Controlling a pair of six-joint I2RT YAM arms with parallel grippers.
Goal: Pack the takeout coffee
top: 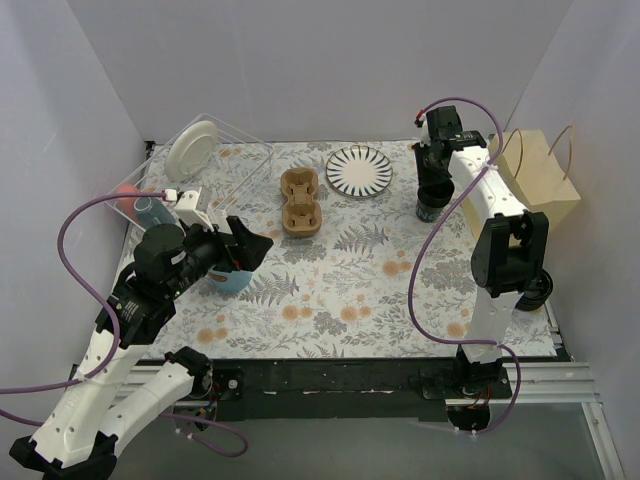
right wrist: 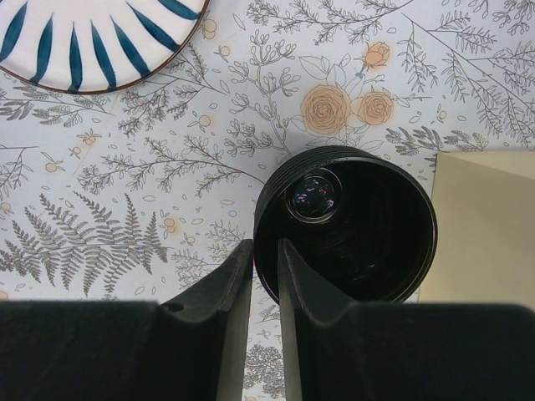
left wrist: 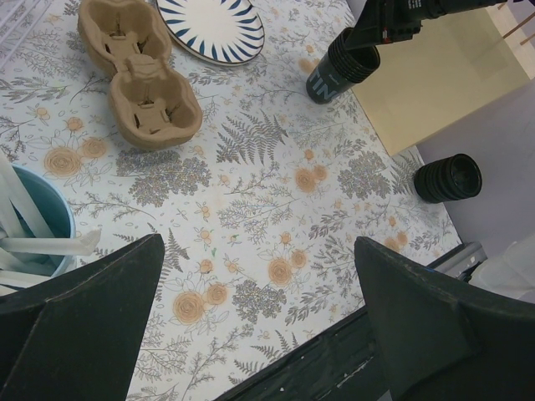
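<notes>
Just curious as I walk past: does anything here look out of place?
One dark stack sits alone at the right edge of the table, far from the cardboard carrier. The other dark stack has no lid. Nothing looks spilled.

Bright, even light (soft shadows), sharp focus

- Dark cup (top: 432,205) stack at two o'clock, second dark stack (left wrist: 448,178) at four: two stacks.
- Striped plate (top: 359,170) at twelve, white plate (top: 190,148) at ten: two plates.
- Light-blue cup (top: 228,278) at eight: one.
- Cardboard carrier (top: 300,200), two wells: one.
- Paper bag (top: 540,175) at two: one.
- Clear bin (top: 245,140) at ten: one.
</notes>
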